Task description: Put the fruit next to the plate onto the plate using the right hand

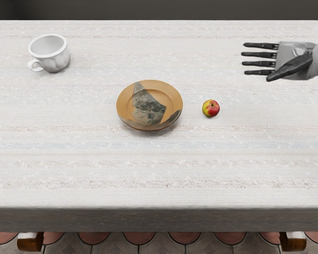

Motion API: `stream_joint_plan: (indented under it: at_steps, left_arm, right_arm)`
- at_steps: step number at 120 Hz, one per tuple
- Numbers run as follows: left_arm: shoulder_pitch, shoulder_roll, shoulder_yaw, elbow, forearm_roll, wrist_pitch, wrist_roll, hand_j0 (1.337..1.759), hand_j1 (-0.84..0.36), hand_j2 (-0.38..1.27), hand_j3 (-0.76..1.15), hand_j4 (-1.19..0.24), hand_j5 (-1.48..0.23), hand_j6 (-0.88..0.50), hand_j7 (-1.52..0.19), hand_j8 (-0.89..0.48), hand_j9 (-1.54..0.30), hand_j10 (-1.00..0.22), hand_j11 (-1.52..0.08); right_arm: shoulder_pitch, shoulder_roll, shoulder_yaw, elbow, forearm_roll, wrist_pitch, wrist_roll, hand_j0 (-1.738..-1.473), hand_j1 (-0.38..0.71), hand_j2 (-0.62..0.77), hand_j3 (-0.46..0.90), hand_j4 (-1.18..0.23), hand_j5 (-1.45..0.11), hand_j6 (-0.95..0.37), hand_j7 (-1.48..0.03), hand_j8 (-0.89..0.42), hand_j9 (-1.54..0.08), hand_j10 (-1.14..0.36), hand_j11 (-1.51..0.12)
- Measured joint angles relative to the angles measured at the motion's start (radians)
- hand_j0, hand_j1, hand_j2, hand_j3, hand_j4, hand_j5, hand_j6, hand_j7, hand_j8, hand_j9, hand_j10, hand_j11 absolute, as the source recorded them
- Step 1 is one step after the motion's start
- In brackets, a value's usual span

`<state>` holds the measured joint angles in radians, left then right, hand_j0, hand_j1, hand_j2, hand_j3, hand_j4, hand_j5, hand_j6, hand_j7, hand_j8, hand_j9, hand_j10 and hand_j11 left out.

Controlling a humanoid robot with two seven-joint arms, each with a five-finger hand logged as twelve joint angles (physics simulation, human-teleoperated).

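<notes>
Status: our right hand (280, 59) hangs over the far right of the worktop (159, 169), fingers (259, 46) straight and spread apart, thumb out, holding nothing. Left arm is out of view. The apple (211, 108) sits on the cloth just right of the plate (123, 100), apart from its rim, nearer to us than the hand and well apart from it. The plate carries no fruit, so by our read the pick is not yet started. Risks from here: the apple is small and round, so a fingertip touching it before the grasp closes would likely roll it, either into the plate rim or off toward the front edge. We'd come in from above and close thumb and fingers evenly; a lopsided close could squirt it out sideways. The cloth looks textured and may damp a roll, but we wouldn't count on it. On the drop, the plate is shallow, so a release from too high could let the apple roll over the rim, and a low sweep could clip the rim and shove the plate. The white cup (49, 52) at far left is well off the path, no concern.
</notes>
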<state>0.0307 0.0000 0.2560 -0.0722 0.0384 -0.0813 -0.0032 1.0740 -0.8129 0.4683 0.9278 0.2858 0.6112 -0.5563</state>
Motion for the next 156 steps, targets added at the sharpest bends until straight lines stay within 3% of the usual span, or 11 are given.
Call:
stream_joint_plan:
  at_steps: [15, 27, 49, 82, 102, 119, 156]
  left_arm:
    - [0.000, 0.000, 0.000, 0.000, 0.000, 0.000, 0.000, 1.658, 0.06, 0.05, 0.00, -0.25, -0.32, -0.25, -0.32, -0.25, -0.32, -0.25, -0.32]
    - [0.000, 0.000, 0.000, 0.000, 0.000, 0.000, 0.000, 1.658, 0.06, 0.05, 0.00, -0.25, -0.32, -0.25, -0.32, -0.25, -0.32, -0.25, -0.32]
    - [0.000, 0.000, 0.000, 0.000, 0.000, 0.000, 0.000, 1.658, 0.06, 0.05, 0.00, -0.25, -0.32, -0.25, -0.32, -0.25, -0.32, -0.25, -0.32]
    - [0.000, 0.000, 0.000, 0.000, 0.000, 0.000, 0.000, 1.658, 0.06, 0.05, 0.00, -0.25, -0.32, -0.25, -0.32, -0.25, -0.32, -0.25, -0.32]
    - [0.000, 0.000, 0.000, 0.000, 0.000, 0.000, 0.000, 1.658, 0.06, 0.05, 0.00, -0.25, -0.32, -0.25, -0.32, -0.25, -0.32, -0.25, -0.32]
    - [0.000, 0.000, 0.000, 0.000, 0.000, 0.000, 0.000, 1.658, 0.06, 0.05, 0.00, -0.25, -0.32, -0.25, -0.32, -0.25, -0.32, -0.25, -0.32]
    - [0.000, 0.000, 0.000, 0.000, 0.000, 0.000, 0.000, 1.658, 0.06, 0.05, 0.00, -0.25, -0.32, -0.25, -0.32, -0.25, -0.32, -0.25, -0.32]
  right_arm:
    - [0.001, -0.007, 0.003, 0.012, 0.004, 0.000, 0.004, -1.658, -0.31, -0.01, 0.00, -0.03, -0.04, -0.03, -0.05, -0.03, -0.04, -0.03, -0.04]
    - [-0.004, -0.001, 0.015, 0.014, -0.021, 0.000, 0.066, -1.658, -0.31, -0.01, 0.00, -0.03, -0.05, -0.03, -0.05, -0.03, -0.05, -0.03, -0.05]
    - [-0.006, 0.034, 0.155, 0.074, -0.458, 0.000, 0.103, -1.658, -0.30, -0.01, 0.00, -0.04, -0.05, -0.04, -0.05, -0.04, -0.05, -0.04, -0.05]
    - [-0.004, 0.039, 0.185, 0.373, -0.830, -0.007, 0.112, -1.658, -0.30, -0.01, 0.00, -0.04, -0.05, -0.04, -0.05, -0.04, -0.05, -0.04, -0.05]
    - [-0.020, 0.049, 0.158, 0.515, -1.032, -0.214, 0.110, -1.658, -0.30, -0.01, 0.00, -0.04, -0.05, -0.04, -0.05, -0.04, -0.05, -0.04, -0.05]
    - [-0.025, 0.097, 0.081, 0.558, -1.175, -0.405, 0.098, -1.658, -0.30, -0.01, 0.00, -0.05, -0.06, -0.05, -0.06, -0.05, -0.06, -0.05, -0.06]
    - [-0.063, 0.180, -0.056, 0.559, -1.308, -0.657, 0.070, -1.658, -0.29, -0.01, 0.00, -0.06, -0.07, -0.06, -0.07, -0.06, -0.07, -0.06, -0.07]
